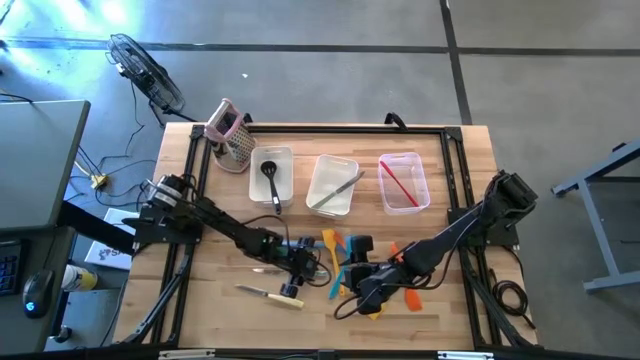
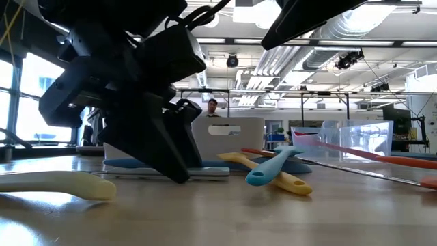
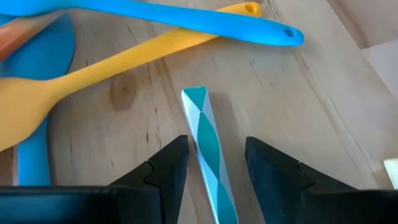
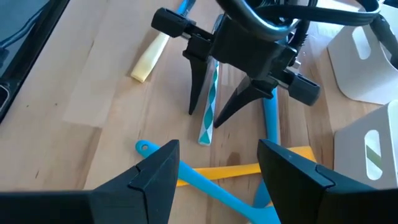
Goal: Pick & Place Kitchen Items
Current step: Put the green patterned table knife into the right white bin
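I start with the room: in the low view an open workshop with ducts and ceiling lights runs behind the wooden tabletop (image 1: 440, 180), and a person sits far off at a desk. Along the tabletop's 12 o'clock edge stand two white bins and a clear one (image 1: 333, 186); one holds a black ladle (image 1: 272, 182), one a metal utensil, one a red one, so I judge sorting partly done. A box grater (image 1: 232, 138) stands at 11 o'clock.

The loose kitchen items lie clustered toward 6 o'clock. My left end effector (image 3: 216, 163) is down at the tabletop, fingers spread and straddling a slim teal-and-white handle (image 3: 208, 146), one finger on each side, not clamped yet; I read this as lining up a grasp along the handle's narrow width. Just beyond lie a blue spatula (image 3: 186, 22) crossed over a yellow spatula (image 3: 124, 56).

My right end effector (image 4: 217, 165) hovers released at 5 o'clock, facing the left one, probably waiting clear. A cream-handled utensil (image 1: 262, 292) lies near 7 o'clock.
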